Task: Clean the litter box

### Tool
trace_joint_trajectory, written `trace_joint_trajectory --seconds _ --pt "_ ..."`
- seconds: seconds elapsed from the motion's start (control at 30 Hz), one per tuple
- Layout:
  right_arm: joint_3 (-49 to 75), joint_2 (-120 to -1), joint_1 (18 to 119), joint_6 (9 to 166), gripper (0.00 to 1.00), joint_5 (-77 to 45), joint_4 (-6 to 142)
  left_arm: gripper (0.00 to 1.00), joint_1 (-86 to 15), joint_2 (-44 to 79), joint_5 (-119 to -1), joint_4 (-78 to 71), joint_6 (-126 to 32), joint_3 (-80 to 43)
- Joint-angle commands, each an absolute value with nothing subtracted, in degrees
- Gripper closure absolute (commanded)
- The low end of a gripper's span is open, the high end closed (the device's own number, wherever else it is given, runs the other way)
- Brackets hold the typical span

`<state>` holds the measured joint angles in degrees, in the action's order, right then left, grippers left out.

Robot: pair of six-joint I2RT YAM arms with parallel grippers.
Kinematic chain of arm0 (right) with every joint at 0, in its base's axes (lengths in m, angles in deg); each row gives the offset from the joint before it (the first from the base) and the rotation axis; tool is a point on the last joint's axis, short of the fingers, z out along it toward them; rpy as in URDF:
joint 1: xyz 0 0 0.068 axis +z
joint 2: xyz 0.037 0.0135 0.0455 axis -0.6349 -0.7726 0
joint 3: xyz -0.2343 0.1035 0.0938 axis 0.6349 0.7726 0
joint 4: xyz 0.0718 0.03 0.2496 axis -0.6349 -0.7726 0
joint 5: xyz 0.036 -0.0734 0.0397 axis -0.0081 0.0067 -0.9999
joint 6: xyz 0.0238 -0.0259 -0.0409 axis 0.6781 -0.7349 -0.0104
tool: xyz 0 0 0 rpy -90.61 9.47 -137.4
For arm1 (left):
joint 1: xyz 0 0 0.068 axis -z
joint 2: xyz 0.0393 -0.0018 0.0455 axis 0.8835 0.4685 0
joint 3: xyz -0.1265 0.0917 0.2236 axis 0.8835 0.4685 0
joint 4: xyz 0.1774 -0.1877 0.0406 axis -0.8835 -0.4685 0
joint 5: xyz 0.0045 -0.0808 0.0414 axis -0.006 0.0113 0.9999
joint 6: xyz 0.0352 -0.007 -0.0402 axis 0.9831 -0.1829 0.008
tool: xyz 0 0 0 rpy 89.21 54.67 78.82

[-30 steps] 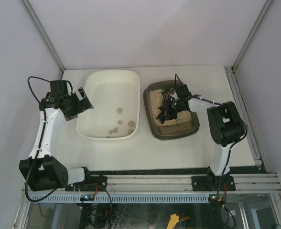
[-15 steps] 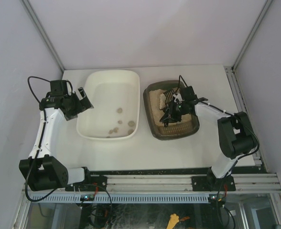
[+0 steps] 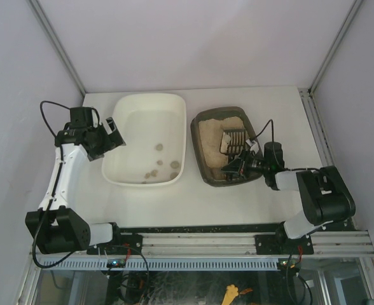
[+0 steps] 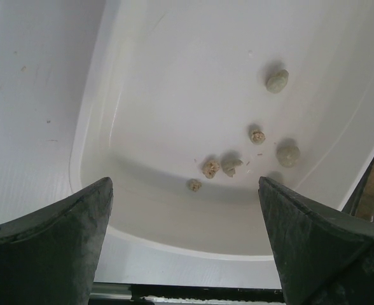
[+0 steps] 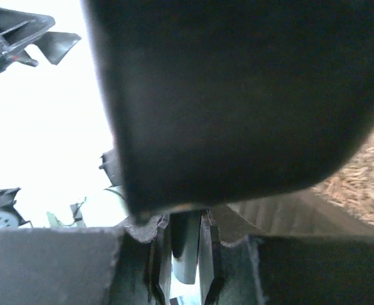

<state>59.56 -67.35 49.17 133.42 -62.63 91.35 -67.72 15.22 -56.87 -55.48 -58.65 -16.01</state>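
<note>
Two tubs sit side by side on the white worktop (image 3: 238, 203): a white tub (image 3: 174, 105) on the left with a handful of small clumps (image 4: 277, 81) in its bottom, and just to its right the dark litter box (image 3: 195, 136), holding beige litter. Left claw (image 3: 115, 132) hangs at the white tub's left rim, fingers spread wide, nothing between them. Right claw (image 3: 233, 168) sits low at the litter box's near end, pinched together on what looks like the handle of the slotted scoop (image 3: 233, 138), whose head is raised above the litter.
</note>
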Motion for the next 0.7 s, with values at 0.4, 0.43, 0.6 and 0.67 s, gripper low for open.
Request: trace_joint_trajectory --seconds 0.4,0.43,0.6,0.67 --pt "72.0 -72.9 49.2 157.6 1.0 -67.9 154.0 0.0 -60.3 14.5 -33.4 -54.0 -52.7 -17.5" --pt "71.2 -73.8 49.9 158.9 1.0 -68.2 154.5 0.0 -60.3 14.4 -31.8 -53.9 -52.5 -17.9" --pt "69.9 -74.9 47.0 162.5 1.0 -70.0 154.5 0.0 -60.3 12.8 -31.9 -52.3 -41.2 -20.4" --pt "69.8 -75.8 45.6 163.8 1.0 -70.0 154.3 0.0 -60.3 11.9 -33.2 -52.5 -39.3 -21.3"
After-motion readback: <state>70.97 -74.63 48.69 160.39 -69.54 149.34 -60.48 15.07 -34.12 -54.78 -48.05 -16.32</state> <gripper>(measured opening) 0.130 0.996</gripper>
